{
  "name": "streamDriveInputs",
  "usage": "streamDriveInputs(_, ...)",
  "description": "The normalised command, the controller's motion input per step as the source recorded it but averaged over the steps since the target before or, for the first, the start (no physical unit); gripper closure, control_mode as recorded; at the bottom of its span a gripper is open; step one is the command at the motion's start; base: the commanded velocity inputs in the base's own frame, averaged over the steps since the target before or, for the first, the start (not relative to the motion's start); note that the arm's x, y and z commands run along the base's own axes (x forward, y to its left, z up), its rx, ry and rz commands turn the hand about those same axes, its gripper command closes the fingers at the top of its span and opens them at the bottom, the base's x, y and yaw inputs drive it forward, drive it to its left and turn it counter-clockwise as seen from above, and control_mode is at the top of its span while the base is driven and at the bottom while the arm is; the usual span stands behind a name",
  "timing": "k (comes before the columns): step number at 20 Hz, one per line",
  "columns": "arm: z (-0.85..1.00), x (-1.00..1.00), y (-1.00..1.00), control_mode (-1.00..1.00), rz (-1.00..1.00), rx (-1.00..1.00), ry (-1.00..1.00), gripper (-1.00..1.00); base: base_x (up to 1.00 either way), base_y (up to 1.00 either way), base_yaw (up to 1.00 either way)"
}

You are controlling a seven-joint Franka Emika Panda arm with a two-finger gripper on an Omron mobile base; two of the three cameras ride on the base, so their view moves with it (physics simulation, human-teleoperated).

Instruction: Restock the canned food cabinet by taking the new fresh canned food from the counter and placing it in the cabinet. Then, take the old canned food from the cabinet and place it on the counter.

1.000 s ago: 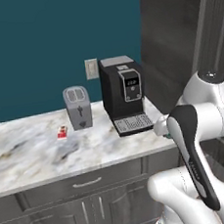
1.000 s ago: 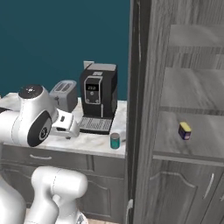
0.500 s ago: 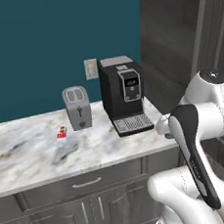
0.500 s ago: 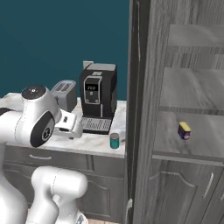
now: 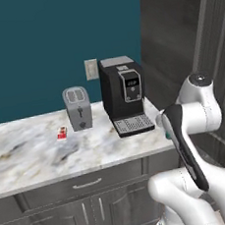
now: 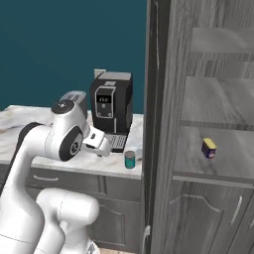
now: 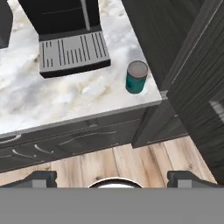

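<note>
New can [image 7: 137, 77] at my counter's [image 7: 52, 100] front right corner, right of coffee machine [image 6: 111, 103]; old can [image 6: 209, 148] on cabinet [image 6: 218, 163] shelf.

Back wall [image 5: 37, 39] flat dark teal, carrying a pale outlet plate [image 5: 91, 69] just left of the coffee machine [image 5: 124, 94]. Black coffee machine stands on the counter [image 5: 30, 158], a white-grey veined marble top, with a grey two-slot toaster [image 5: 78, 108] beside it to the left. Dark grey base units [image 5: 80, 199] with a drawer and panelled doors sit below. Floor [image 7: 131, 164] is light wood plank. Lighting even, soft shadows.
</note>
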Motion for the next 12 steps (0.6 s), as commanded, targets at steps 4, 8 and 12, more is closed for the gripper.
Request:
streamDriveInputs(4, -0.69, 0.53, -0.14, -1.0, -0.12, 0.0, 0.0, -1.0, 0.0, 0.0, 0.0)
streamDriveInputs(8, -0.72, 0.52, -0.2, -1.0, -0.12, 0.0, 0.0, -1.0, 0.0, 0.0, 0.0)
streamDriveInputs(12, -0.63, 0.71, -0.24, -1.0, -0.13, 0.0, 0.0, -1.0, 0.0, 0.0, 0.0)
